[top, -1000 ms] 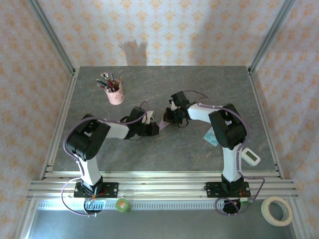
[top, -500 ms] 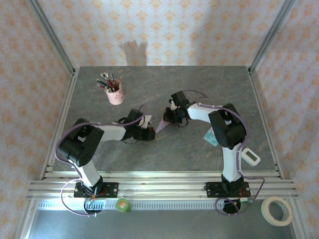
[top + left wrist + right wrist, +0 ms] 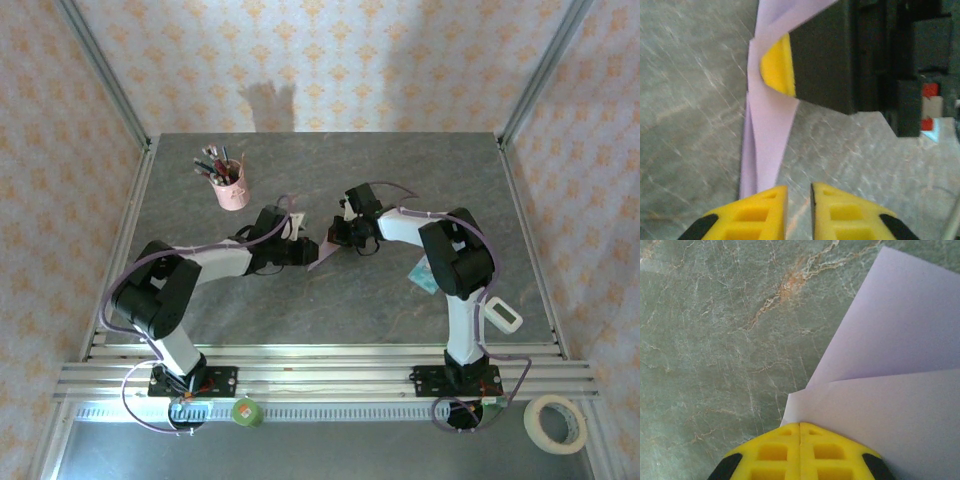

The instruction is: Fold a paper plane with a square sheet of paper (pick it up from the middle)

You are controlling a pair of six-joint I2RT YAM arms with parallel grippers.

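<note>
Left tool point(image 3: 799, 194) newly ajar beside the folded lilac sheet point(image 3: 765, 135), right tool point(image 3: 800, 432) tight on its edge

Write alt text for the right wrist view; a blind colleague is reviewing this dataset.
The right gripper, its yellow fingers shut, pinches folded pale lilac paper, which fans out to the right over a grey-green marbled table.

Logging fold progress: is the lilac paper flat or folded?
Folded: lilac paper shows two overlapping layers pinched in the shut right gripper.
</note>
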